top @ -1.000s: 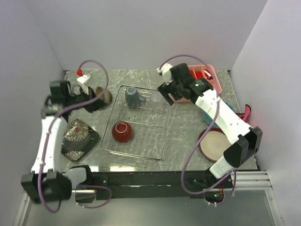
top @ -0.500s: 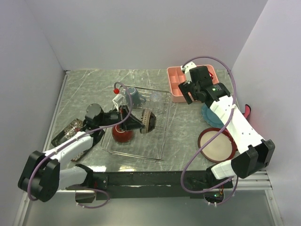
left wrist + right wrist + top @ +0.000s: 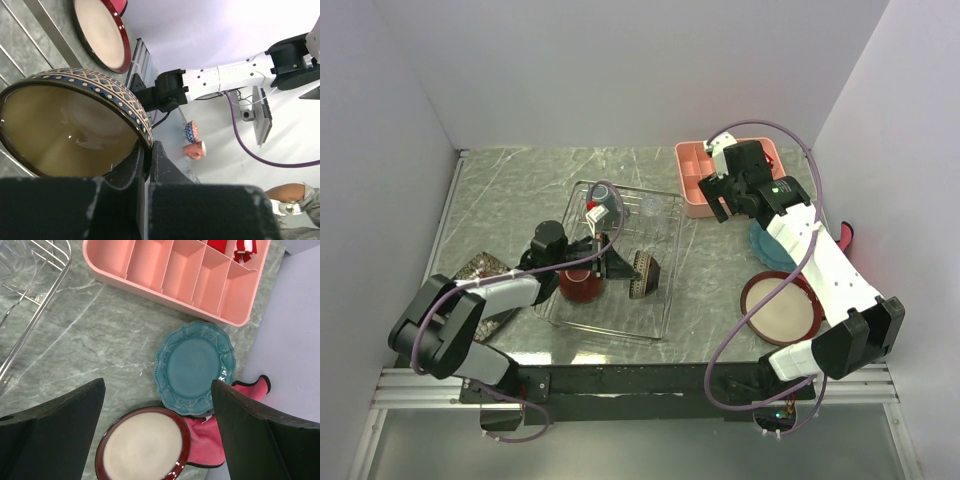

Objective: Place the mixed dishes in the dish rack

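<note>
Between left fingers (image 3: 167, 169): small dark patterned bowl (image 3: 70, 125) rim, clamped.

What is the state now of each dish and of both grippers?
grey-blue mug: inside the clear wire dish rack.
clear glass: inside rack.
red bowl: inside rack, partly hidden.
small dark patterned bowl: tilted over rack, held by rim.
left gripper: shut on this bowl.
right gripper: open, empty.
teal scalloped plate: flat on the table.
red-rimmed cream round plate: flat on table.
black floral square plate: on table, partly hidden.
</note>
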